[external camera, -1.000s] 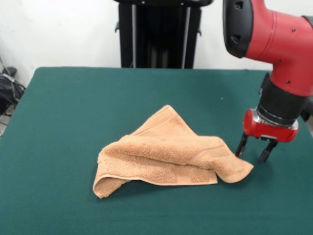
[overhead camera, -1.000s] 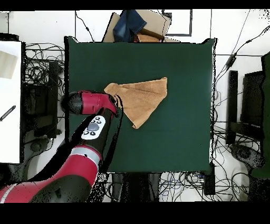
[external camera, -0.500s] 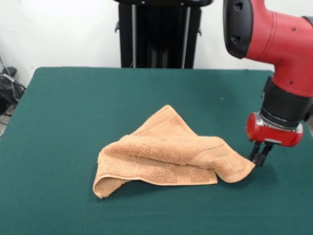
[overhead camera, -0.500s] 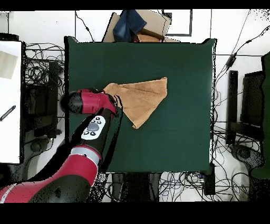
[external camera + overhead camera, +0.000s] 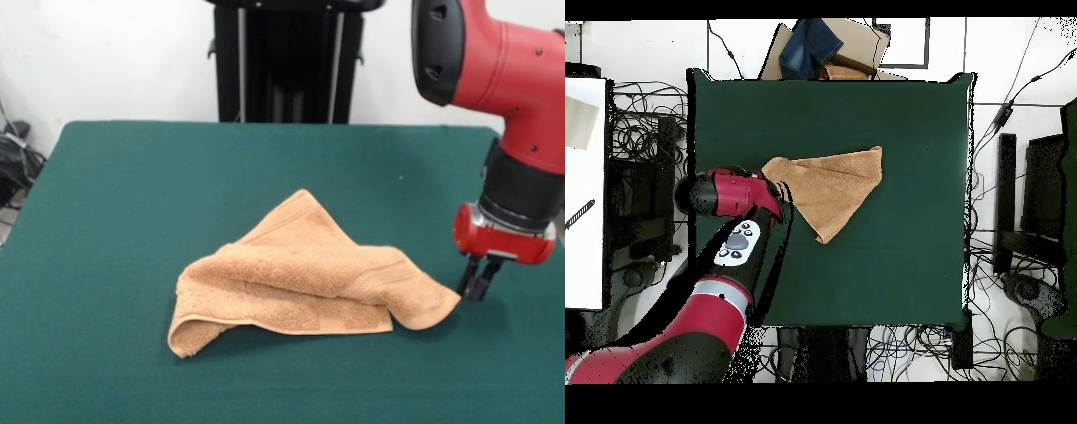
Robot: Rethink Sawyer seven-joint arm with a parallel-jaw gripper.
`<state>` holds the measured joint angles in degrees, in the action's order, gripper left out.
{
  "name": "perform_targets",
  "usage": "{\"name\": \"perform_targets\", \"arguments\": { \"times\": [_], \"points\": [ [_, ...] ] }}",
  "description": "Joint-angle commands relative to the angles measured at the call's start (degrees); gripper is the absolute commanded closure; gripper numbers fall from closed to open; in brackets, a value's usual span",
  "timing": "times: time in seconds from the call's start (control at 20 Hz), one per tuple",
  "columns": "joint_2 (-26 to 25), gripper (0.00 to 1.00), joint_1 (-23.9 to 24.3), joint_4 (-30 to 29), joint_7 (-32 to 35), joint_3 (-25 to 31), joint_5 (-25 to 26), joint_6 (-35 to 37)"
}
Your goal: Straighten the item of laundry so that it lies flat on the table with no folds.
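Peach terry towel (image 5: 305, 278) bunched mid-tabletop (image 5: 132, 194), folded over itself in a rough triangle. Soft, light, limp; likely drags on the felt rather than slides. Best grabbed at the corner tip. Hand (image 5: 478, 281) clenched right at that tip; cloth pinched or not, cannot tell.

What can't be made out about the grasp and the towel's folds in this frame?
- Front view: whether the gripper, its jaws together, pinches the towel corner or only touches it; the contact spot is too small.
- Overhead view: the gripper is hidden under the red arm.
- Both views: the towel's lower layers, covered by its top fold.
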<state>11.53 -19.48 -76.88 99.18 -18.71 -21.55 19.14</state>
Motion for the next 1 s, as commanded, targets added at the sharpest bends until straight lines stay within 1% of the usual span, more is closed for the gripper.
{"name": "perform_targets", "arguments": {
  "times": [0.05, 0.1, 1.0],
  "points": [
    [-1.24, 1.0, -1.14, -1.79, 16.87, 1.11, -3.05, 1.22],
    [-1.19, 0.0, -1.18, -2.02, 16.63, 1.11, -3.34, 0.66],
    [-1.71, 0.0, 1.08, -1.57, 14.82, 3.65, -4.02, 2.17]
  ]
}}
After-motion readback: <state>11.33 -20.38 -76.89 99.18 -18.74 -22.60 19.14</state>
